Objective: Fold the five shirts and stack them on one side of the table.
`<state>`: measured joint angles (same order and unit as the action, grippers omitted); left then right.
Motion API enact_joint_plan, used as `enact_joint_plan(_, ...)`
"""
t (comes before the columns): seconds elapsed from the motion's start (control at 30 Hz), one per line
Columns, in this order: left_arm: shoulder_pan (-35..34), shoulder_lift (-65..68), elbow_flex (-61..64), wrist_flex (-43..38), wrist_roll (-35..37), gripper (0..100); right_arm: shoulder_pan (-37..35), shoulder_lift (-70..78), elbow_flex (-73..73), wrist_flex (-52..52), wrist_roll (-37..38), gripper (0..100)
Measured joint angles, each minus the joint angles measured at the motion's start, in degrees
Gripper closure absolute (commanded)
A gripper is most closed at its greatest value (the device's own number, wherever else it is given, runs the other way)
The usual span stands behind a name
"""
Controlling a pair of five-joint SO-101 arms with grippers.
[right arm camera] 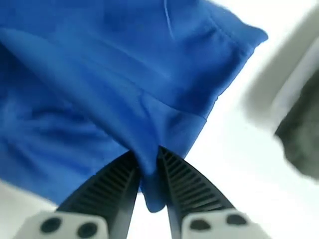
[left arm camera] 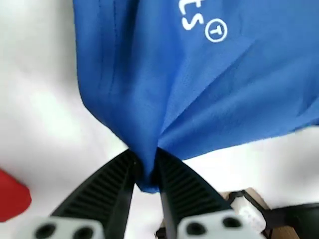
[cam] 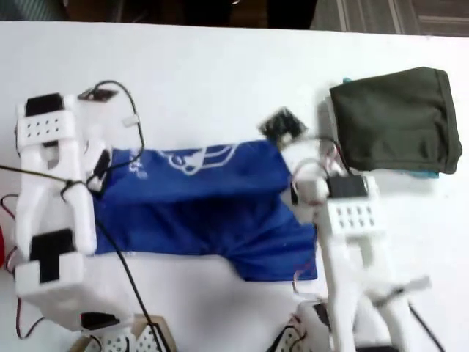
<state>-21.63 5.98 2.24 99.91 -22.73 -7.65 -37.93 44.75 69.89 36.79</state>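
Observation:
A blue shirt [cam: 205, 202] with white print lies partly folded across the middle of the white table [cam: 220, 81]. My left gripper [left arm camera: 144, 172] is shut on a pinch of the blue shirt [left arm camera: 199, 84] at its left end, under the left arm [cam: 51, 191] in the high view. My right gripper [right arm camera: 147, 172] is shut on a fold of the blue shirt [right arm camera: 124, 84] at its right end, by the right arm [cam: 348, 213]. A folded dark green shirt [cam: 396, 121] rests at the table's far right, on top of something light blue.
My right arm's wrist camera, a small dark square, hangs between the blue shirt and the green stack. A red thing [left arm camera: 12, 199] sits near the left gripper at the table's left edge. Cables [cam: 128, 117] trail over the left arm. Bare table stretches along the back.

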Motion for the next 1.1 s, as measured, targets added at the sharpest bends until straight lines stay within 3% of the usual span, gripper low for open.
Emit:
enact_joint_plan(0.27, 0.00, -6.86, 11.16, -0.88, -0.09, 97, 1.49, -18.11, 10.46, 9.23, 8.26, 98.1)
enact_joint_plan(0.57, -0.09, -7.47, 25.05, -10.29, -0.09, 97, 1.49, -25.49, 21.19, 9.14, 9.14, 98.1)
enact_joint_plan(0.8, -0.26, -7.65, 25.76, -12.57, -0.09, 97, 1.49, -26.11, 21.27, 9.05, 9.14, 93.8)
enact_joint_plan(0.97, -0.26, -7.65, 25.93, -10.29, -2.37, 87, 1.49, -26.55, 21.27, 9.05, 9.14, 83.0)
enact_joint_plan(1.1, -1.93, -7.65, 21.89, -7.03, -3.25, 80, 1.49, -26.55, 21.27, 9.05, 9.14, 82.2)
